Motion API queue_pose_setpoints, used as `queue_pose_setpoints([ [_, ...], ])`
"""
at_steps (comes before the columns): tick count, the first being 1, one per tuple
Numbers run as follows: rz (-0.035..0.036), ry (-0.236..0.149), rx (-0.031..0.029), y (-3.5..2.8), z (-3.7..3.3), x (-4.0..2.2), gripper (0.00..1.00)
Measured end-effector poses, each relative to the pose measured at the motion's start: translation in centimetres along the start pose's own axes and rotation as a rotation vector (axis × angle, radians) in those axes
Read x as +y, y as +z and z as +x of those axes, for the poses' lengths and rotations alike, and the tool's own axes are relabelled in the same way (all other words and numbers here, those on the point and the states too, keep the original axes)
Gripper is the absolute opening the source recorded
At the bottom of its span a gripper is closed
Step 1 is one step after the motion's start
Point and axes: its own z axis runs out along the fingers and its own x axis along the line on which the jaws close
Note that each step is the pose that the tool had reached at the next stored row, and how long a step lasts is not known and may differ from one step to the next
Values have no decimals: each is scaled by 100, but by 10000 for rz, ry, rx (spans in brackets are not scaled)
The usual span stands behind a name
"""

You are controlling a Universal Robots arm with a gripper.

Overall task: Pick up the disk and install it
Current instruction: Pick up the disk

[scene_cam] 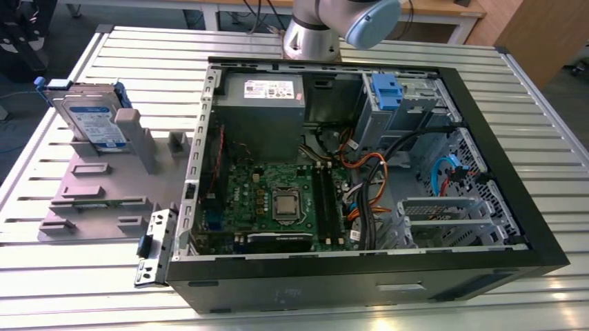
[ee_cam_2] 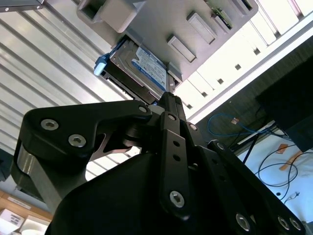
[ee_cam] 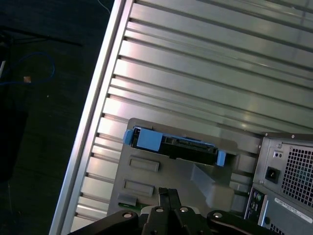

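The pick-up is not yet done: the disk (scene_cam: 92,118) stands on edge in the grey holder (scene_cam: 96,200), at the exterior view's left of the computer case (scene_cam: 368,276), and the gripper (ee_cam: 167,192) (closed tight, holding nothing) would need to open wide to grab it.

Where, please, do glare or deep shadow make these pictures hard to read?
In the exterior view, glare streaks the ribbed silver metal table; in the second wrist view, its slats beside the grey plastic fixture blow out white, though the silver, blue-framed disk reads clearly; in the first wrist view, the floor is nearly black.
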Motion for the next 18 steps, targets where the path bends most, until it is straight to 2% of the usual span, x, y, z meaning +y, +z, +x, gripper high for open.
queue_pose_setpoints([
  [18, -3, -96, 4, 0, 0, 0, 11],
])
